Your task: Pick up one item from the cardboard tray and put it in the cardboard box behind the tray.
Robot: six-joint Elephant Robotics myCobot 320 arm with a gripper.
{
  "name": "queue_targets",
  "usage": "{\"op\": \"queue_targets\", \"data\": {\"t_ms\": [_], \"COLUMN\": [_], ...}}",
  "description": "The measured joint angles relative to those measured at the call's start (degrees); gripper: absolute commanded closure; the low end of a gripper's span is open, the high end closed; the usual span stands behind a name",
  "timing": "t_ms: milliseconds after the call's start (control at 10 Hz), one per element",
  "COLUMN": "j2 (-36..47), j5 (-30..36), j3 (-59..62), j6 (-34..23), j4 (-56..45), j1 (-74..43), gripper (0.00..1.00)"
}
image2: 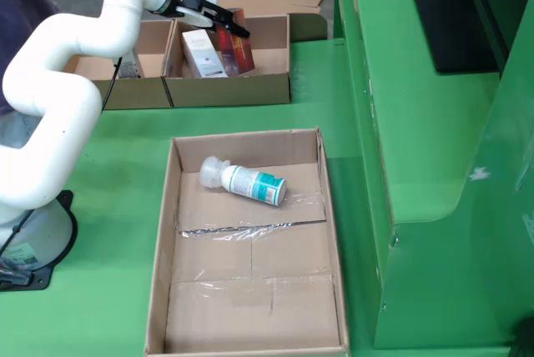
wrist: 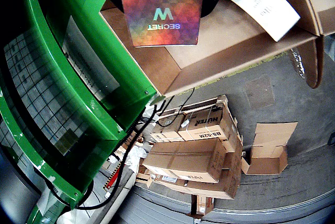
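- Black-fingered at the end of our white jointed arm (image2: 67, 65), the gripper (image2: 224, 25) is closed on a flat iridescent red-orange carton (image2: 238, 44); in the fixed view it hangs over the rear brown cardboard box (image2: 275, 82).
- We judge this to be the placing step: the item is up off the tray and sits above the box's opening, not yet let go.
- Next, as we see it, we lower the carton into the free floor of the box, clear of the white rectangular carton (image2: 200, 52) lying just beside it, then spread the fingers.
- In the wrist view the held carton (wrist: 162, 13) fills the upper middle, its face a glossy rainbow sheen with the word "SECRET" and a large "W" printed upside down; the box's brown wall (wrist: 230, 59) runs beneath it and the white carton (wrist: 261, 4) lies to the right.
- Further out, the large shallow cardboard tray (image2: 163, 232) in the foreground holds only a white plastic bottle with a teal label (image2: 246, 182), lying on its side near the far end.
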Motion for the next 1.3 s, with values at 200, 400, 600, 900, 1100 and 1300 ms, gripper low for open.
{"op": "queue_targets", "data": {"t_ms": [200,400,600,900,1100,1300], "j2": [-1.14,-1.49,-1.49,-1.49,-1.49,-1.49], "j5": [0.0,0.0,0.0,0.0,0.0,0.0], "j3": [-0.09,-0.09,-0.09,-0.09,-0.09,-0.09], "j6": [0.0,0.35,0.35,0.35,0.35,0.35], "j4": [0.0,0.0,0.0,0.0,0.0,0.0], "j1": [-0.7,-0.79,-0.88,-0.88,-0.88,-0.88], "gripper": [1.0,1.0,1.0,1.0,1.0,0.8]}}
